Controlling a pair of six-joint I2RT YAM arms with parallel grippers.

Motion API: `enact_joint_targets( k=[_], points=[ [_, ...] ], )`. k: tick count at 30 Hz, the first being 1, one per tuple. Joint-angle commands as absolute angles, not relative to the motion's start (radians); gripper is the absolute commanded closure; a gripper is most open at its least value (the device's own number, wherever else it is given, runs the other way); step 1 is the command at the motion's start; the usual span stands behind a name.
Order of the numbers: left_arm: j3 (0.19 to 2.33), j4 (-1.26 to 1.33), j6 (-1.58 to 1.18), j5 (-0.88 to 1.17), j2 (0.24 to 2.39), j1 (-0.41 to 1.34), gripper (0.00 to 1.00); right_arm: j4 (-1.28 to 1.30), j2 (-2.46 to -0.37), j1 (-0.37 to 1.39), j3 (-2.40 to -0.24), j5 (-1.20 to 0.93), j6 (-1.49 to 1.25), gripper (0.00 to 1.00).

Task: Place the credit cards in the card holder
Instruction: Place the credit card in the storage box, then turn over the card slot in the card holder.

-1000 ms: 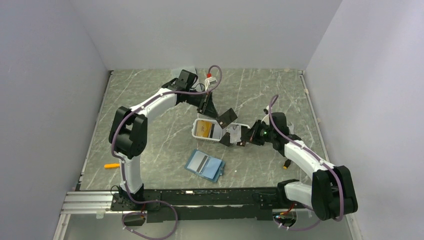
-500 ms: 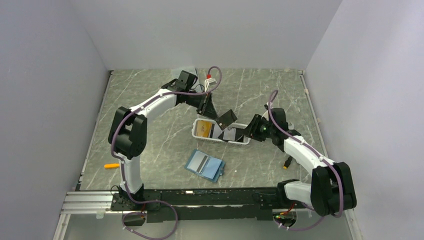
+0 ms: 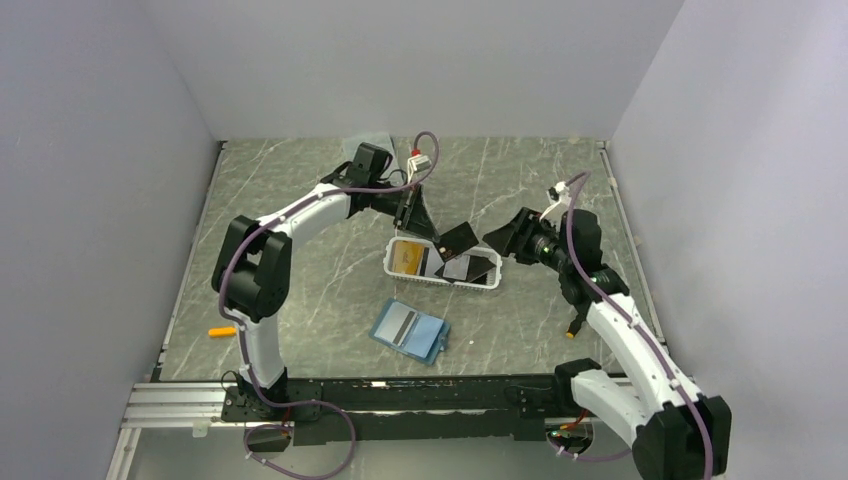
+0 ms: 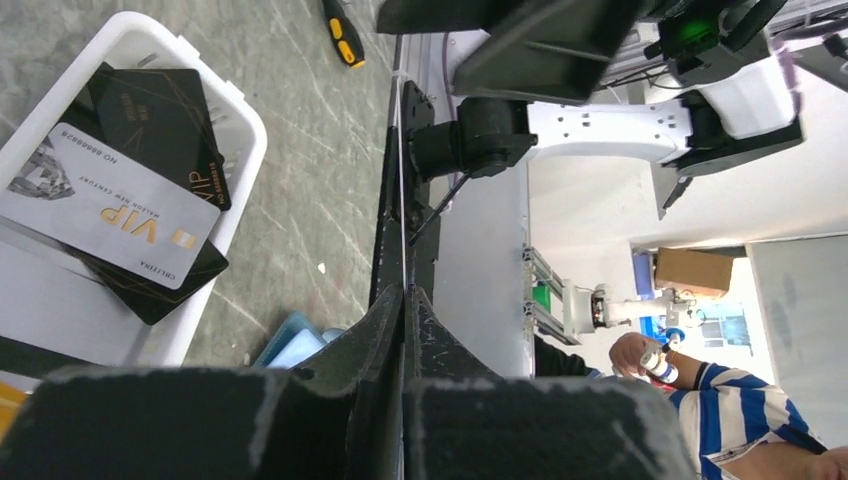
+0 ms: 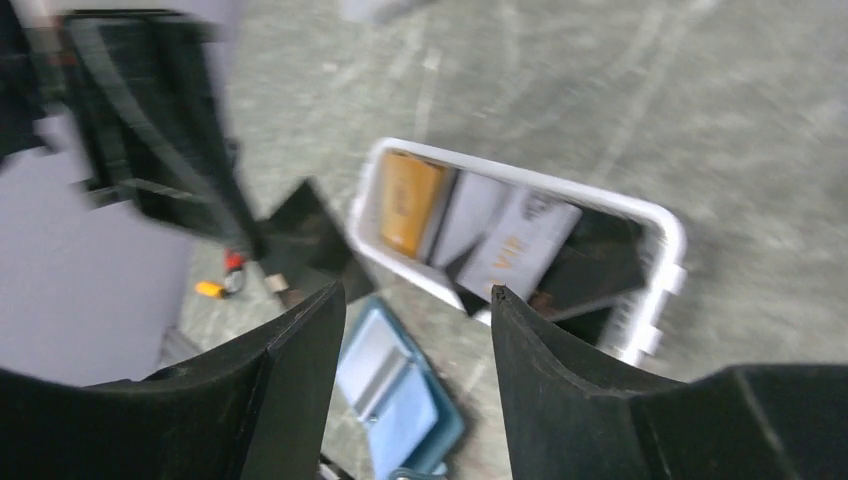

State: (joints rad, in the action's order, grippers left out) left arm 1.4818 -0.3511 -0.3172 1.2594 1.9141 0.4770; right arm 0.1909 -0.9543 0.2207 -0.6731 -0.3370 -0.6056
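Pinching black card [image 3: 458, 237], left gripper [image 3: 435, 236] (above white basket [image 3: 493, 285])

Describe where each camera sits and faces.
Top external: above and behind the bases, looking down on the table; left arm and right arm show.
Left wrist: on the left arm, looking past the left end effector, shut on a black card, over the white basket toward the right arm.
Right wrist: on the right arm, looking down through the open right end effector at basket and card holder.
Shared: both wrist views show the VIP card.
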Motion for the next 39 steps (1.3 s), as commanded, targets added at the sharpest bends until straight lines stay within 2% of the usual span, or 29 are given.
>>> enact_joint_targets(
  k=[1, 5, 8, 12, 18, 21, 28, 31, 39],
  points=[
    [1.422, -0.089, -0.529, 1.352, 1.859, 0.463, 0.91, -0.088, -0.892, 0.224, -0.615, -0.590, -0.686, 0.41],
    [1.336, 0.230, -0.811, 1.358, 1.841, 0.448, 0.91, -0.300, -0.894, 0.225, -0.552, -0.727, -0.801, 0.40],
    [1.302, 0.446, -0.977, 1.357, 1.838, 0.441, 0.92, -0.345, -0.912, 0.229, -0.548, -0.738, -0.836, 0.40],
    [1.282, 0.596, -1.120, 1.349, 1.846, 0.434, 0.92, -0.358, -0.935, 0.246, -0.553, -0.725, -0.850, 0.40],
    [1.265, 0.675, -1.205, 1.336, 1.844, 0.430, 0.91, -0.382, -1.005, 0.321, -0.583, -0.638, -0.864, 0.41],
    [1.254, 0.659, -1.192, 1.328, 1.829, 0.430, 0.91, -0.445, -1.028, 0.352, -0.583, -0.559, -0.895, 0.47],
    [1.235, 0.633, -1.170, 1.317, 1.811, 0.422, 0.91, -0.577, -1.055, 0.382, -0.577, -0.443, -0.962, 0.68],
    [1.226, 0.639, -1.175, 1.316, 1.805, 0.420, 0.91, -0.599, -1.064, 0.385, -0.581, -0.422, -0.976, 0.74],
    [1.201, 0.565, -1.107, 1.310, 1.773, 0.420, 0.87, -0.584, -1.073, 0.393, -0.589, -0.404, -0.979, 1.00]
  ],
)
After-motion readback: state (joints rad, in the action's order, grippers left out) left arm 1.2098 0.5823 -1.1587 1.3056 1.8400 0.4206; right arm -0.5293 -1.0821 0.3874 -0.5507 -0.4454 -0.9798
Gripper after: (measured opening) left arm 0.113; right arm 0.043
